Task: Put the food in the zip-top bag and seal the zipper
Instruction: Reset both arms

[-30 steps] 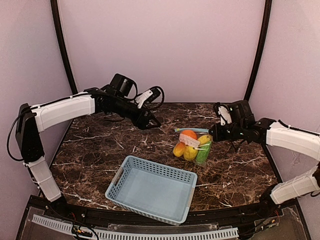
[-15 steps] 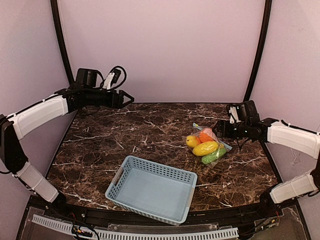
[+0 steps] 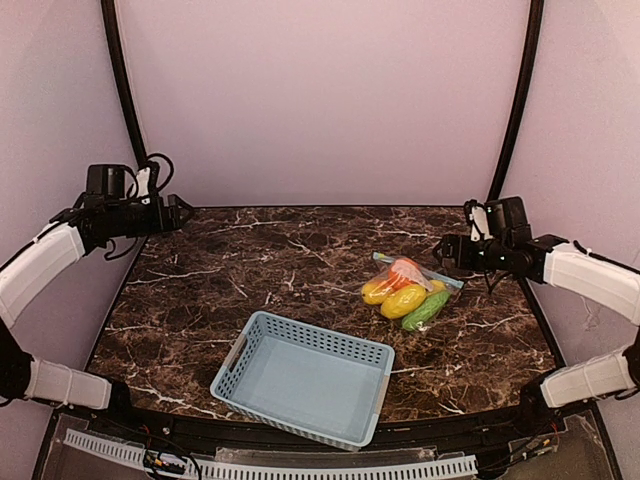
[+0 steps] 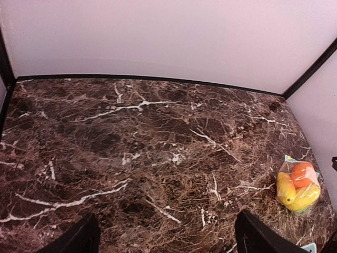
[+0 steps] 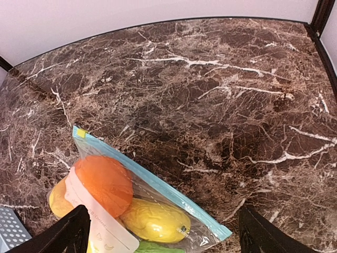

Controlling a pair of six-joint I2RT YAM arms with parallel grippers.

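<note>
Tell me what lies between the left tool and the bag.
Only bare marble table, seen in the left wrist view between the left tool and the zip-top bag.

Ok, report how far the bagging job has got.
Done: the food lies inside the bag on the table, and the zipper looks closed, though I cannot confirm the seal. In hand: nothing; the left gripper and right gripper are open, apart from the bag. Left: apparently nothing.
</note>
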